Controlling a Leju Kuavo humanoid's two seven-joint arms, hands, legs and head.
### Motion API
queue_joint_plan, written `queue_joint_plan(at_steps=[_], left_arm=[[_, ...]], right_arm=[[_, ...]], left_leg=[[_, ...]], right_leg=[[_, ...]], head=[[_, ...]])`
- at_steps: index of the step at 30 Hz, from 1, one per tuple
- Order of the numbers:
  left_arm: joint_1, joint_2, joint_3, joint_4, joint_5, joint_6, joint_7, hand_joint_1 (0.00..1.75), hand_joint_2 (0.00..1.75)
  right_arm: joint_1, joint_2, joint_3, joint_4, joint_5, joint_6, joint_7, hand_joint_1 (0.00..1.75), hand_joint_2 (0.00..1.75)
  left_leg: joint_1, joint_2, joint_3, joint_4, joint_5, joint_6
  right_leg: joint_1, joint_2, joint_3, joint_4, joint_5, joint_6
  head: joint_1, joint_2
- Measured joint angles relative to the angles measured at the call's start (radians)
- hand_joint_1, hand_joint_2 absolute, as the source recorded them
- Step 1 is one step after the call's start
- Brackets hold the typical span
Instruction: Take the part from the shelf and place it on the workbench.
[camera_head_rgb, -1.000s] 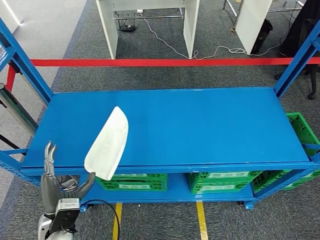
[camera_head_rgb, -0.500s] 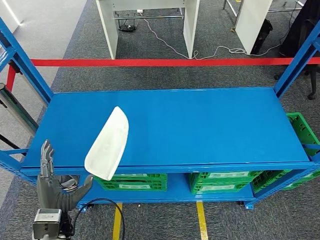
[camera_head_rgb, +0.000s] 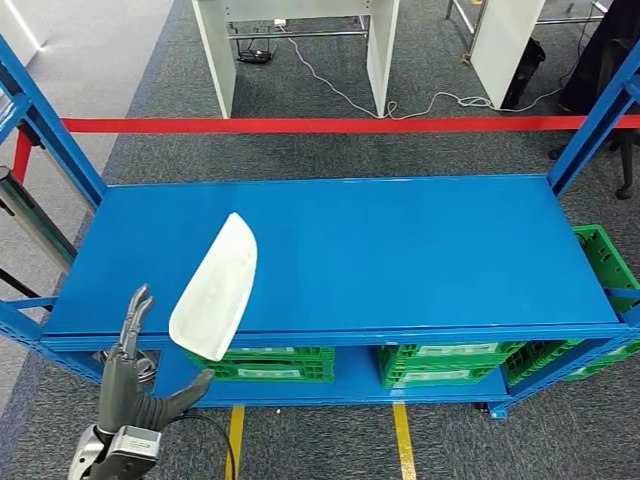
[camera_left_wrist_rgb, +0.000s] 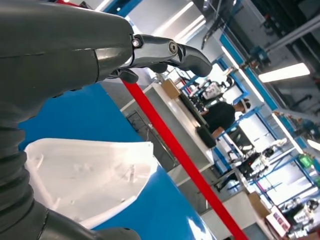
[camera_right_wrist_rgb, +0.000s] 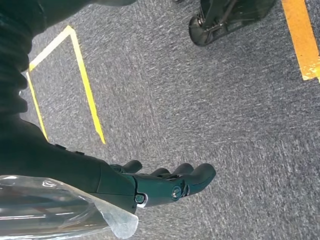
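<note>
Head view: the white part (camera_head_rgb: 215, 290) lies on the blue shelf (camera_head_rgb: 392, 250), overhanging its front edge; my left hand (camera_head_rgb: 132, 385), fingers spread and empty, is just below it. Left wrist view: fingers (camera_left_wrist_rgb: 170, 50) extended above the part (camera_left_wrist_rgb: 90, 177), not touching. Right wrist view: my right hand (camera_right_wrist_rgb: 158, 182) hangs over carpet (camera_right_wrist_rgb: 245, 125), fingers loosely extended, holding nothing.
</note>
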Motion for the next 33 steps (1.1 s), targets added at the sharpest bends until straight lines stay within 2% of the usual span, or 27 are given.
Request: queue_joint_plan(at_steps=[8, 12, 17, 20, 33], left_arm=[[0.0, 0.022, -0.021, 0.0, -0.039, 0.0, 0.031, 0.0, 1.75], [-0.002, 0.037, -0.04, 0.009, -0.102, -0.008, 0.095, 0.0, 1.75], [-0.023, 0.056, -0.076, 0.037, -0.238, -0.045, 0.219, 0.0, 1.75], [-0.041, 0.061, -0.1, 0.056, -0.28, -0.057, 0.26, 0.0, 1.75], [-0.082, 0.065, -0.153, 0.099, -0.33, -0.07, 0.313, 0.0, 1.75]], right_arm=[[-0.002, 0.0, -0.008, 0.004, 0.005, -0.001, 0.0, 0.0, 1.75], [-0.003, 0.0, -0.018, 0.006, 0.018, 0.0, 0.001, 0.0, 1.75], [-0.004, 0.0, -0.024, 0.008, 0.037, 0.004, 0.003, 0.0, 1.75], [-0.005, 0.0, -0.026, 0.008, 0.045, 0.006, 0.005, 0.0, 1.75], [-0.011, 0.0, -0.032, 0.009, 0.064, 0.007, 0.008, 0.0, 1.75]], left_leg=[[0.0, 0.0, 0.0, 0.0, 0.0, 0.0], [0.0, 0.0, 0.0, 0.0, 0.0, 0.0], [0.0, 0.0, 0.0, 0.0, 0.0, 0.0], [0.0, 0.0, 0.0, 0.0, 0.0, 0.0], [0.0, 0.0, 0.0, 0.0, 0.0, 0.0]], right_leg=[[0.0, 0.0, 0.0, 0.0, 0.0, 0.0], [0.0, 0.0, 0.0, 0.0, 0.0, 0.0], [0.0, 0.0, 0.0, 0.0, 0.0, 0.0], [0.0, 0.0, 0.0, 0.0, 0.0, 0.0], [0.0, 0.0, 0.0, 0.0, 0.0, 0.0]], head=[[0.0, 0.0], [0.0, 0.0], [0.0, 0.0], [0.0, 0.0], [0.0, 0.0]])
